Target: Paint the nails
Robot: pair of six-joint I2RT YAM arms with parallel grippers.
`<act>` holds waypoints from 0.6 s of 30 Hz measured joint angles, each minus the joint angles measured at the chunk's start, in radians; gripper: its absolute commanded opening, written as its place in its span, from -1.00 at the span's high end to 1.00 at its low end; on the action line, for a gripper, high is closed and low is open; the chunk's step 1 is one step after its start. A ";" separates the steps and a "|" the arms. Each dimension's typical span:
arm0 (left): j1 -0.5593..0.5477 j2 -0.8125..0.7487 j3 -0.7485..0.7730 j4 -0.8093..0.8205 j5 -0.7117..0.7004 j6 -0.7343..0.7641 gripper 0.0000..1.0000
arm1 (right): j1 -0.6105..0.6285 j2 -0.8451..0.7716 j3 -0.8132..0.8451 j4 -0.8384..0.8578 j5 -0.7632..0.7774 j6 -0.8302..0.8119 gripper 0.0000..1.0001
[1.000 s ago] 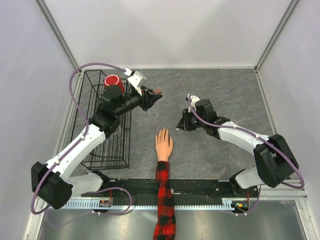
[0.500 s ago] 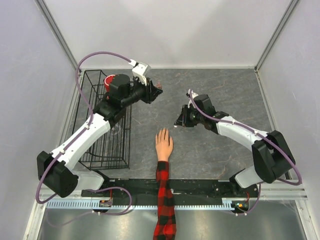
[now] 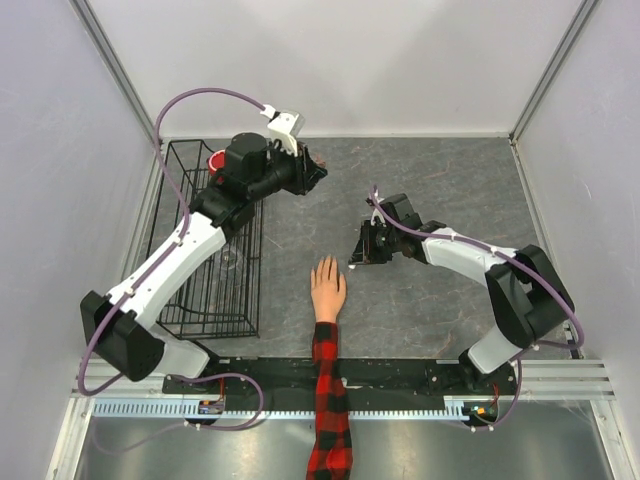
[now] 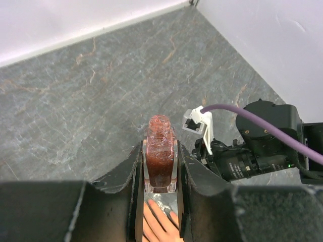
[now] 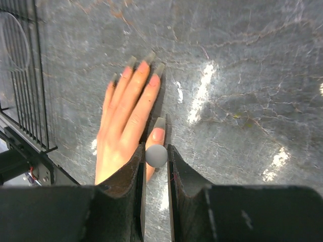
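The peach mannequin hand (image 3: 327,284) lies palm down on the table, its red-and-black plaid sleeve (image 3: 329,400) toward the near edge. Its nails (image 5: 150,56) are long and grey; the thumb nail (image 5: 159,122) shows just ahead of my right gripper. My right gripper (image 3: 355,257) (image 5: 155,151) is shut on a grey round-topped brush cap (image 5: 156,156) and hovers over the thumb. The brush itself is hidden. My left gripper (image 3: 318,172) (image 4: 160,174) is shut on an uncapped bottle of red glitter polish (image 4: 160,159), held high at the back, left of centre.
A black wire rack (image 3: 205,245) stands at the left with a red cup (image 3: 220,160) and a clear glass (image 3: 230,262) in it. Its edge shows in the right wrist view (image 5: 20,91). White walls enclose the grey stone-patterned table (image 3: 450,190).
My left gripper has carried the bottle farther back. My right gripper has moved slightly left and nearer to the mannequin hand's thumb.
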State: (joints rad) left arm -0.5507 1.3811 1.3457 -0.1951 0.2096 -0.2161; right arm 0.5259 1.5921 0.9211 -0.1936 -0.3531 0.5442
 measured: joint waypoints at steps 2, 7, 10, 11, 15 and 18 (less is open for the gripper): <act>-0.002 0.026 0.018 -0.013 0.000 -0.002 0.96 | 0.000 0.027 0.000 -0.002 -0.012 0.000 1.00; -0.002 0.051 0.056 -0.042 0.001 -0.002 0.96 | 0.000 0.053 0.000 -0.002 -0.027 -0.002 1.00; -0.002 0.051 0.073 -0.050 0.002 -0.002 0.97 | 0.000 0.055 0.000 -0.001 -0.032 -0.002 1.00; -0.002 0.051 0.081 -0.053 0.002 -0.002 0.97 | 0.000 0.055 0.000 0.002 -0.032 -0.002 1.00; -0.002 0.055 0.098 -0.057 0.002 -0.002 0.96 | 0.000 0.056 0.001 0.008 -0.036 -0.002 1.00; -0.002 0.061 0.106 -0.060 0.002 -0.002 0.97 | 0.000 0.062 0.007 0.013 -0.038 -0.002 1.00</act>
State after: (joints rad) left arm -0.5522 1.4422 1.4521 -0.2550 0.2119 -0.2176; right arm 0.5262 1.6539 0.9279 -0.1802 -0.3912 0.5426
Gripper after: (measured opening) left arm 0.307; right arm 0.243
